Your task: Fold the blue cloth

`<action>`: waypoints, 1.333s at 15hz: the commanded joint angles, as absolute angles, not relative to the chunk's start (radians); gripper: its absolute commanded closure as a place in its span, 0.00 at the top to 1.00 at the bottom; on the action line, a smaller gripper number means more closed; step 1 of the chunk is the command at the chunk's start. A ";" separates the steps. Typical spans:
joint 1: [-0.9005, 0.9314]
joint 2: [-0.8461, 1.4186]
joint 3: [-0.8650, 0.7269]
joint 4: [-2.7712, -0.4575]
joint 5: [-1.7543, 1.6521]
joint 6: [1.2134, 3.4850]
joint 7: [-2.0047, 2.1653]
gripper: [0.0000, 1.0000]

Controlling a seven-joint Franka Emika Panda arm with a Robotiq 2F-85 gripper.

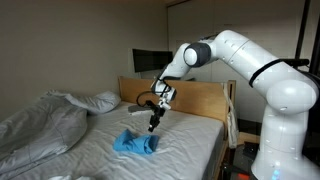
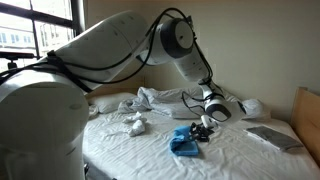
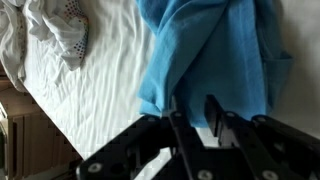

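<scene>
**A:** What was nearest to the wrist camera?

**B:** The gripper (image 3: pixel 191 112). Its two dark fingers (image 3: pixel 212 112) rose from the bottom edge of the wrist view. They stood close together, with only a narrow gap between them.

**A:** Was it holding something?

**B:** No. The lower edge of the blue cloth (image 3: pixel 200 50) lay just at the fingertips. No fabric was pinched between them.

**A:** And where was the cloth?

**B:** It was on the white bed sheet (image 3: pixel 105 85), about in the middle of the bed. In both exterior views the cloth (image 1: pixel 135 144) (image 2: pixel 182 141) was bunched in a small heap, not spread flat. The gripper (image 1: pixel 153 122) (image 2: pixel 203 130) pointed down, just at the upper side of the heap.

**A:** What lay a little farther away?

**B:** In the wrist view, a crumpled white fabric with small dots (image 3: pixel 62 35) lay on the sheet, apart from the cloth. In an exterior view there was also a flat grey thing (image 2: pixel 272 137) near the edge of the bed.

**A:** And behind that?

**B:** The large rumpled duvet (image 1: pixel 40 125) (image 2: pixel 160 98) was pushed to one side, well apart from the cloth, and a pillow (image 1: pixel 100 101) lay beside it. At the far end stood the wooden headboard (image 1: pixel 200 100), with a dark screen (image 1: pixel 150 62) behind it. In an exterior view a window (image 2: pixel 40 25) was on the left wall.
</scene>
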State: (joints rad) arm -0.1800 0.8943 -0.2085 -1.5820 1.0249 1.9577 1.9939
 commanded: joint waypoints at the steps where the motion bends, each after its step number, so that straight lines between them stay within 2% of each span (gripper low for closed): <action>1: -0.185 0.843 -0.191 -1.636 1.006 1.947 2.011 0.58; 7: -0.198 0.861 -0.167 -1.636 1.017 1.904 1.988 0.97; 9: -0.200 0.875 -0.157 -1.624 1.022 1.880 1.980 1.00; 20: -0.207 0.984 -0.109 -1.522 1.024 1.724 1.959 1.00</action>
